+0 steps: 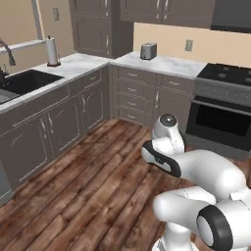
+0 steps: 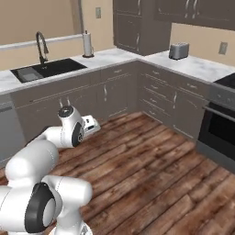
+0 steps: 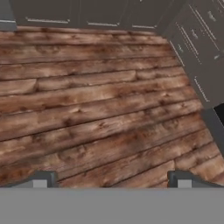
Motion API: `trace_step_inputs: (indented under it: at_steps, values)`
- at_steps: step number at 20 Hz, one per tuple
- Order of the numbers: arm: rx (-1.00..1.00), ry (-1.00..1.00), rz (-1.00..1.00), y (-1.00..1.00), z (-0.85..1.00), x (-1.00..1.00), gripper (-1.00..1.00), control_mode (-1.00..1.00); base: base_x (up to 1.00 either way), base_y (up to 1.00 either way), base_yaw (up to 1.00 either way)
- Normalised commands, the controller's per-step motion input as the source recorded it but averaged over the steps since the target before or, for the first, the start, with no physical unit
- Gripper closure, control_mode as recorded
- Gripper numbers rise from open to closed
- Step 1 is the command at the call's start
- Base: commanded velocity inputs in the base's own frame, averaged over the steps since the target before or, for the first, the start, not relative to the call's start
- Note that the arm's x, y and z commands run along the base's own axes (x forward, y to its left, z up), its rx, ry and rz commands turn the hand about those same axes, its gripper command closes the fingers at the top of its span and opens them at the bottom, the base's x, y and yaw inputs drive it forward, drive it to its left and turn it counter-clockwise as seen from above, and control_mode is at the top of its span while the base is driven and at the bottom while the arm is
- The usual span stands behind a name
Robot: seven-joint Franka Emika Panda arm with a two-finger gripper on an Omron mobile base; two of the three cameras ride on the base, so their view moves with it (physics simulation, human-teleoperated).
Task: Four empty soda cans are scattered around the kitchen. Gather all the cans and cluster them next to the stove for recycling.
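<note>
Hand view shows the gripper (image 3: 112, 179) with jaws spread wide and empty, aimed at bare floor (image 3: 87, 109), likely tucked for driving. The stove (image 1: 223, 105) sits at two o'clock in the left base view; the soda cans' whereabouts cannot be told.

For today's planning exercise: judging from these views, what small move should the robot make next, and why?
Probably turn the base to search elsewhere: the gripper is open and empty over bare floor, and the counter beside the stove holds just a toaster.

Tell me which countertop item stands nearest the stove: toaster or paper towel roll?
The toaster, on the counter stretch running to the stove; the paper towel roll stands by the sink.
</note>
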Motion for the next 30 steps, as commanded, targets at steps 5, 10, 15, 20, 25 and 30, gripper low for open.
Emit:
trace_step_inputs:
  at_steps: [5,10,15,20,25,30]
  values:
    - [0.0,0.0,0.0,0.0,0.0,0.0,-1.0,1.0,-0.48,0.64,0.3]
    - [0.0,0.0,0.0,0.0,0.0,0.0,-1.0,1.0,-0.43,0.68,0.28]
    - [0.0,0.0,0.0,0.0,0.0,0.0,-1.0,1.0,-0.25,0.79,0.23]
    - [0.0,0.0,0.0,0.0,0.0,0.0,-1.0,1.0,-0.14,0.85,0.18]
    - [0.0,0.0,0.0,0.0,0.0,0.0,-1.0,1.0,-0.01,0.97,0.16]
    - [0.0,0.0,0.0,0.0,0.0,0.0,-1.0,1.0,0.04,1.0,0.09]
